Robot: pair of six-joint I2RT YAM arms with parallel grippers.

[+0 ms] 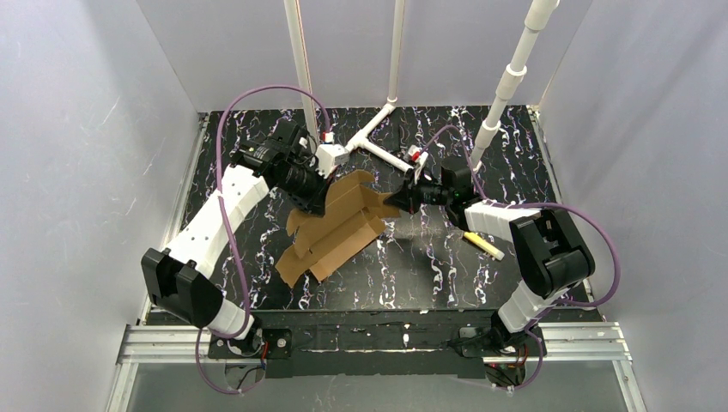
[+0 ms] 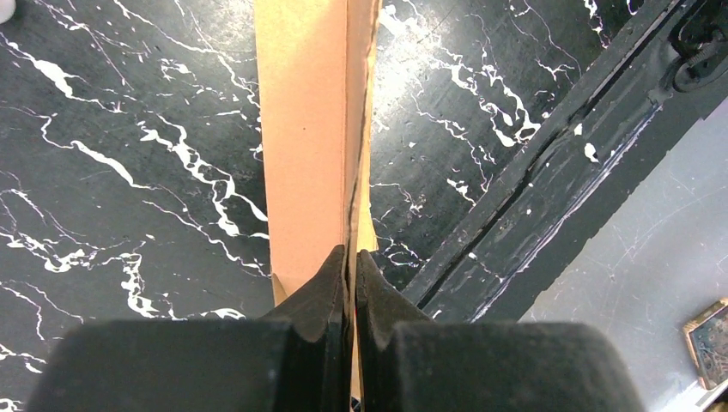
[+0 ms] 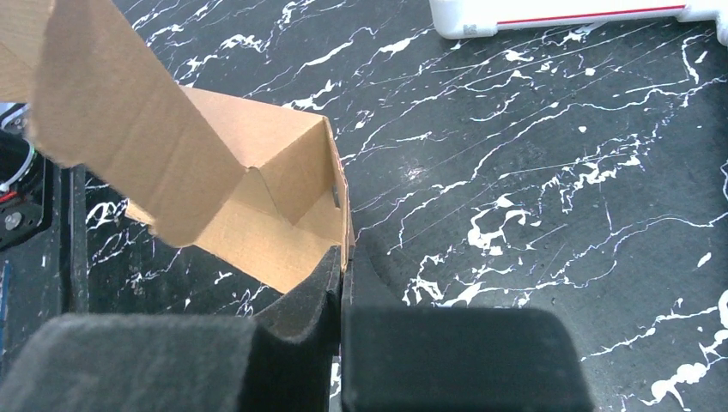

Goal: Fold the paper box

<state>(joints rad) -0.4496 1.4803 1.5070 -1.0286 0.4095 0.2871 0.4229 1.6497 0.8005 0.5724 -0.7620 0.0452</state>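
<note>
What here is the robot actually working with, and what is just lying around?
In use:
- paper box
- left gripper, pinching it
- right gripper, pinching it

Just lying about:
- white pipe frame at the back
- small yellow stick, right side

black marbled tabletop (image 1: 481, 283) under left gripper (image 1: 315, 202) and right gripper (image 1: 397, 204); white pipe frame (image 1: 378, 142) just beyond both, tee lying flat between them, three uprights rising behind it; yellow-white stick (image 1: 483, 245) flat on the tabletop, behind right gripper; white block with red stripe (image 3: 558, 13) ahead of right gripper in its wrist view; aluminium rail (image 1: 154, 343) well behind both; pale grey walls (image 1: 77, 129) all around
</note>
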